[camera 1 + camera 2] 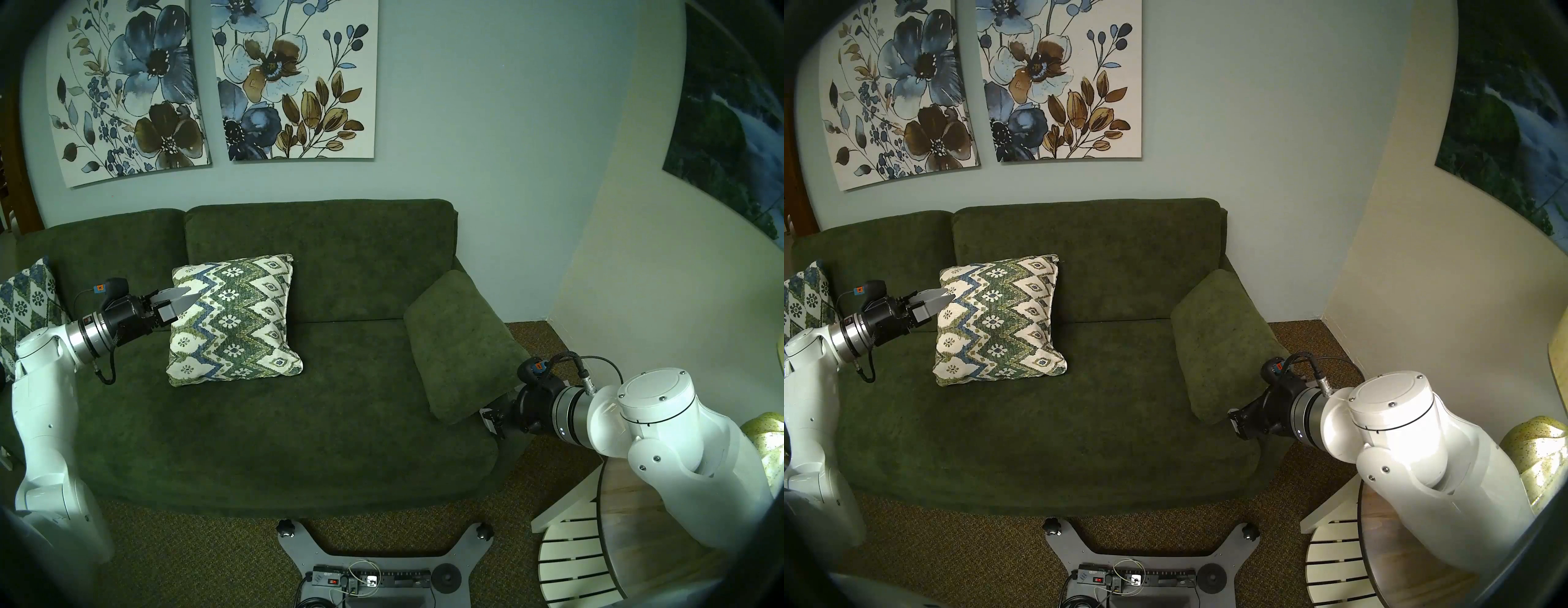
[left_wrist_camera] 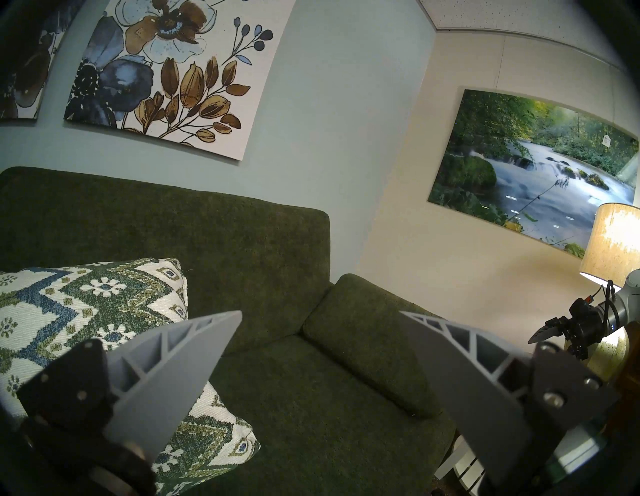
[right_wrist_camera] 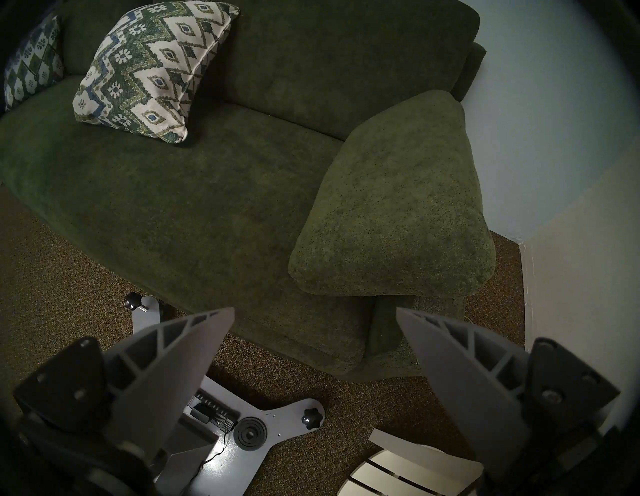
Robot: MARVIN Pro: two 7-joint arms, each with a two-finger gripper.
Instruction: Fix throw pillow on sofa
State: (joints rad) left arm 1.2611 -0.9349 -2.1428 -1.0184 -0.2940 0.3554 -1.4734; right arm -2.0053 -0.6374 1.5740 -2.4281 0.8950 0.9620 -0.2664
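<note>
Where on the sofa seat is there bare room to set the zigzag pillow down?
The widest bare patch of sofa seat lies between the throw pillow and the plain green cushion, reaching to the front edge. The left end is crowded: the open left end effector sits beside the throw pillow, with the diamond-pattern pillow behind it.
</note>
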